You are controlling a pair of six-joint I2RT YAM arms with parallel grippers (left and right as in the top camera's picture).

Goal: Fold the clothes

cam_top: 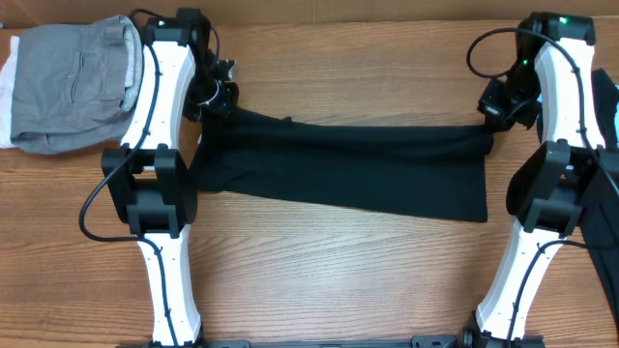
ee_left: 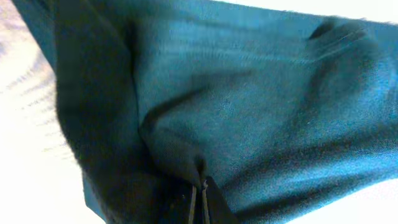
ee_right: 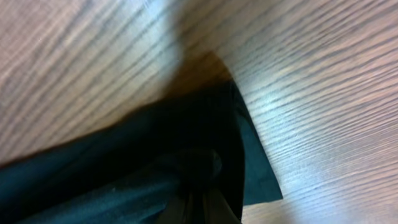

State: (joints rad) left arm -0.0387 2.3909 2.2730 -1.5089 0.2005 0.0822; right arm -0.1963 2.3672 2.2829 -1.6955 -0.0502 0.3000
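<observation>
Together, both end effectors [cam_top: 223,102] [cam_top: 494,124] pinch the black cloth [cam_top: 348,166].

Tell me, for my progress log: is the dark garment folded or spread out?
Spread lengthwise: the dark garment lies stretched between the left pincer and right pincer, each pinching an end. Already doubled over? Cannot tell.

No legible text, labels, brands, numbers or signs in any view
</observation>
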